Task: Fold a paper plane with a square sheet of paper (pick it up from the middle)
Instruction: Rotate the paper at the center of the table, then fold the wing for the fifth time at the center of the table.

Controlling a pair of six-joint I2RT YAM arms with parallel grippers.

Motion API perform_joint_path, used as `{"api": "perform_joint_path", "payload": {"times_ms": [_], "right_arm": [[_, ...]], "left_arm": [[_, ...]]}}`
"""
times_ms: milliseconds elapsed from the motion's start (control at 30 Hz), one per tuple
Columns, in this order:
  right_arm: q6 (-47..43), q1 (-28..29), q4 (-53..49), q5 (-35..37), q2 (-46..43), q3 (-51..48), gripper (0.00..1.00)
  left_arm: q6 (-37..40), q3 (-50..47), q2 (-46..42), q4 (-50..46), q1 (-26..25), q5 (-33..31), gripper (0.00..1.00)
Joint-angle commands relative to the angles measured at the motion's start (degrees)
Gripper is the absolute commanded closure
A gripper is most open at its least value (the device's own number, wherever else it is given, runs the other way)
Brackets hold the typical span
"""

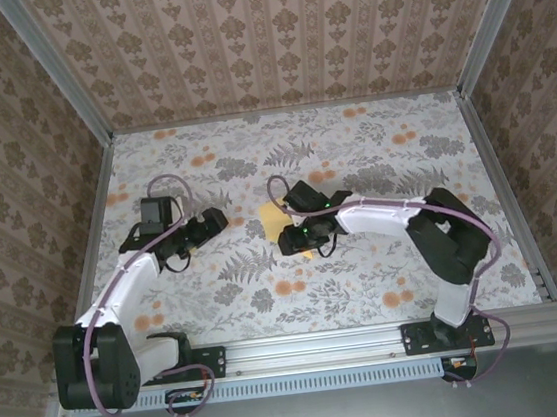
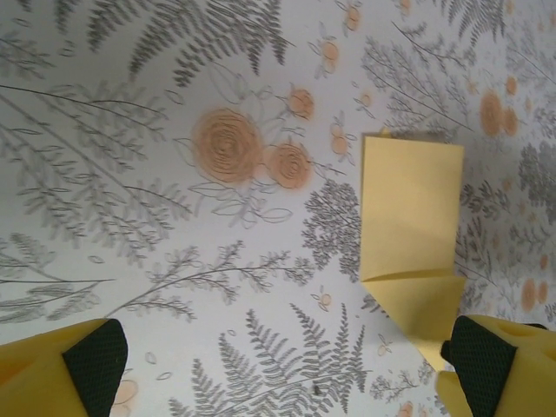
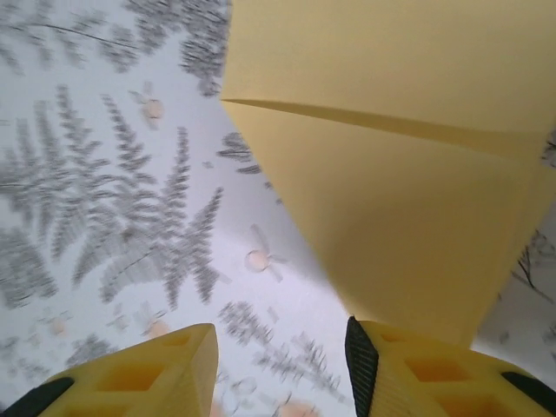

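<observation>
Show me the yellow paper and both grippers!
yellow paper (image 2: 408, 208), left wrist view, flat middle.
left gripper (image 2: 291, 365), left wrist view, between fingertips.
right gripper (image 3: 278, 347), right wrist view, between fingertips.

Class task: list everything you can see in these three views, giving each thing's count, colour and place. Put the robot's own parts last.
paper sheet: one, plain yellow, partly folded, mid-table.
table cover: one, pale with grey ferns and orange flowers, across the tabletop.
patterned walls: three, beige-brown, at the back and both sides.
metal rail: one, silver, along the near edge.
left arm: one, white and black, left side.
right arm: one, white and black, right side.
left gripper: one, yellow fingers, open, left of the paper sheet.
right gripper: one, yellow fingers, open, over the paper sheet.
</observation>
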Motion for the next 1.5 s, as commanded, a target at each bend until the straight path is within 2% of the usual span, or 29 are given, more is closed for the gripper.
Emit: {"api": "perform_joint_path", "payload": {"times_ms": [0,100,367,500,667,700,967,1167,1467], "right_arm": [[6.07,0.3,3.02,4.67,-4.13,-1.29,0.54],[7.92,0.12,3.72,6.86,-3.54,-1.92,0.54],[10.28,-2.05,4.03,6.65,2.9,2.0,0.57],[10.06,-3.14,4.37,6.01,5.62,3.03,0.58],[10.84,-4.8,6.31,3.77,7.31,1.9,0.58],[11.15,-5.15,6.78,3.12,7.51,1.34,0.58],[12.59,-7.96,10.55,-1.53,7.32,-3.48,0.59],[13.41,-10.16,13.35,-5.43,7.3,-6.27,0.61],[13.66,-10.81,13.93,-6.52,7.7,-6.84,0.62]], "left_arm": [[-2.71,-0.92,0.66,2.69,-2.49,1.29,0.01],[-5.0,-1.57,1.16,4.8,-5.51,1.38,0.01],[-10.31,-2.01,5.22,11.29,-12.4,1.96,0.03],[-12.64,-1.51,8.63,14.34,-14.59,3.53,0.08],[-15.65,-0.39,13.67,18.12,-15.89,5.43,0.19],[-16.36,-0.08,14.81,18.77,-17.84,5.89,0.21],[-20.07,2.34,21.59,23.15,-19.91,7.47,0.43],[-20.47,3.81,24.31,22.29,-20.11,5.32,0.54],[-20.8,4.77,27.22,20.53,-19.57,3.8,0.58]]}}
